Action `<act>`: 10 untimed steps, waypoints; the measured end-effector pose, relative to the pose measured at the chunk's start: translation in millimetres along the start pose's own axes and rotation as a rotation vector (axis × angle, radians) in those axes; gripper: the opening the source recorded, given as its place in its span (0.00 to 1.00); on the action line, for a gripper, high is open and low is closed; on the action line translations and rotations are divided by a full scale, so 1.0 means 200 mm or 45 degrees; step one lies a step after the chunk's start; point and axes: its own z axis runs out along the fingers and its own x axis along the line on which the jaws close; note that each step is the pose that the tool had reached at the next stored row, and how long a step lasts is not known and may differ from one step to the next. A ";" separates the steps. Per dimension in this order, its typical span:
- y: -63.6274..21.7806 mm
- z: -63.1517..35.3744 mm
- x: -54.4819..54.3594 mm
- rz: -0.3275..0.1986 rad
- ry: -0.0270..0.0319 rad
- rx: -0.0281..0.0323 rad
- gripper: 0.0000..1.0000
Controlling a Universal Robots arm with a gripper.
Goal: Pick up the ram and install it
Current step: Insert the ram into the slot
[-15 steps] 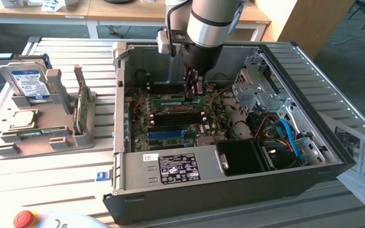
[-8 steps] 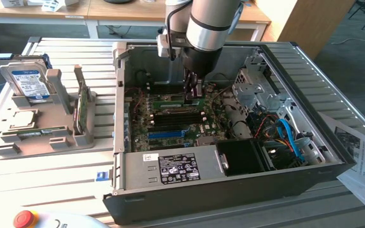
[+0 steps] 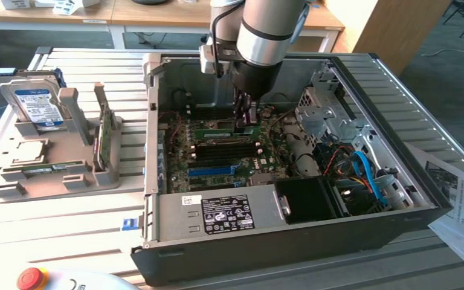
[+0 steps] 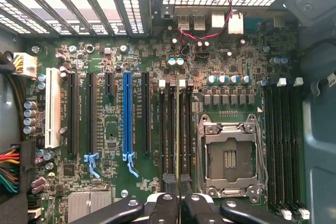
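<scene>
Slatted table [image 3: 70, 66], open case [image 3: 296, 244] on it, board [image 4: 157, 56] exposed. Gripper [image 4: 178, 205] is down inside the case, jaws nearly closed, pinching the ram [image 4: 178, 129] by its faces. The stick hangs edge-on directly over the dark slots [image 4: 169, 129] beside the CPU socket [image 4: 228, 156] (whether it touches a slot, cannot tell). Judgement: seating phase. Keep the stick parallel to its slot, notch matched, end latches open. Press straight down, evenly, without tilt; otherwise one end may seat alone and the contacts scrape.
</scene>
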 end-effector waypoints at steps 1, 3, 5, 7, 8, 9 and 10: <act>0.000 0.000 0.00 0.000 -0.0001 0.0000 0.12; -0.003 0.000 0.00 0.000 -0.0001 0.0000 0.12; -0.012 0.000 0.00 0.000 -0.0002 0.0001 0.12; -0.023 -0.001 0.00 0.000 -0.0002 0.0001 0.12; -0.028 -0.001 0.00 0.000 -0.0001 0.0001 0.12; -0.032 -0.002 0.00 0.000 -0.0001 0.0001 0.12; -0.035 -0.002 0.00 0.000 -0.0001 0.0000 0.12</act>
